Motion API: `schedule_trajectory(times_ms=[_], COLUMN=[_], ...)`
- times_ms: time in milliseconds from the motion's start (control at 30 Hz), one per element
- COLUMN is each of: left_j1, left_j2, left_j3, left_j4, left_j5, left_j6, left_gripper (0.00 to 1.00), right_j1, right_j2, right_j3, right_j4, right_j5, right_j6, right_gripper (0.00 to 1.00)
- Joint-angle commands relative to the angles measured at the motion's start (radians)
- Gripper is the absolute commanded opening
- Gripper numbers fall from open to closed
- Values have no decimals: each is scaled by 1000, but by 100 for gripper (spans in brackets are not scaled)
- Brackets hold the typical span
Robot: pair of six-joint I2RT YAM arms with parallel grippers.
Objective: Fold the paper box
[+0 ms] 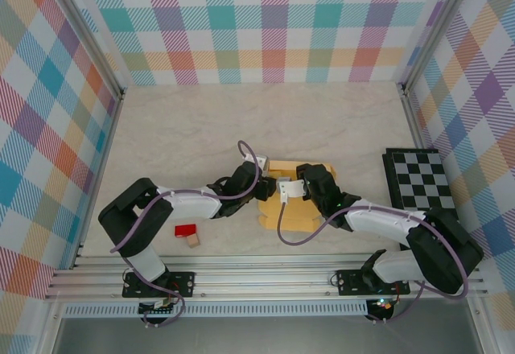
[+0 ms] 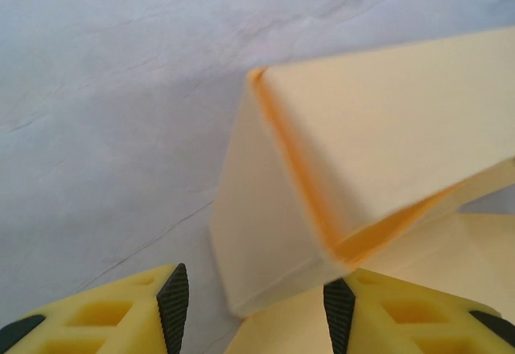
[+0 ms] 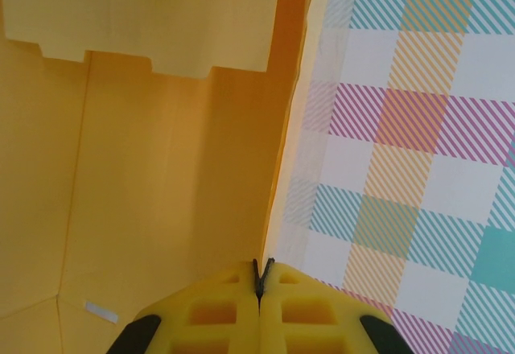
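Observation:
The paper box [image 1: 299, 213], pale yellow-orange card, lies partly folded in the middle of the table between both arms. My left gripper [image 1: 263, 187] is at its left end. In the left wrist view that gripper [image 2: 256, 294] is open, and a raised, folded flap of the paper box [image 2: 378, 153] stands just ahead, its lower corner dipping between the black pads [image 2: 173, 302] without being pinched. My right gripper [image 1: 299, 187] is at the box's far side. In the right wrist view it [image 3: 263, 267] is shut on the thin upright edge of a wall of the paper box [image 3: 177, 169].
A small red block [image 1: 186, 230] and a tiny tan cube [image 1: 193, 241] lie near the front left, beside the left arm. A black-and-white checkered board [image 1: 418, 179] sits at the right. Plaid walls enclose the table on three sides.

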Motion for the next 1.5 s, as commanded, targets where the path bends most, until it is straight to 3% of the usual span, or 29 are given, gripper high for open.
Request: schedule_trajectory(times_ms=[0, 233, 400, 533, 667, 800, 1000, 1100, 1167, 1333, 1467], left_j1=[-6, -6, -5, -6, -6, -5, -6, -6, -6, -6, -6], left_j2=[18, 81, 106, 104, 141, 156, 161, 161, 161, 171, 182], left_j3=[20, 49, 65, 74, 123, 82, 24, 14, 12, 13, 13], left_j4=[98, 83, 96, 105, 32, 82, 149, 165, 170, 163, 161], left_j5=[58, -122, -241, -344, -441, -480, -497, -487, -480, -499, -509], left_j6=[16, 13, 8, -20, -10, 79, 161, 178, 189, 214, 227], left_gripper=[51, 49, 42, 20, 12, 10, 10, 10, 10, 10, 10], right_j1=[20, 23, 26, 30, 29, 9, -113, -192, -229, -248, -249], right_j2=[35, 26, 19, 15, 2, -87, -270, -290, -245, -27, 112], right_j3=[-14, -16, -16, -17, 9, 92, 181, 231, 271, 400, 439], right_j4=[-84, -97, -118, -127, -164, -303, -529, -576, -576, -546, -485], right_j5=[-40, -40, -44, -42, -40, -104, -384, -509, -547, -507, -506], right_j6=[25, 36, 54, 81, 164, 381, 686, 863, 982, 1217, 1281], right_gripper=[0, 0, 0, 0, 0, 11, 30, 38, 40, 39, 39])
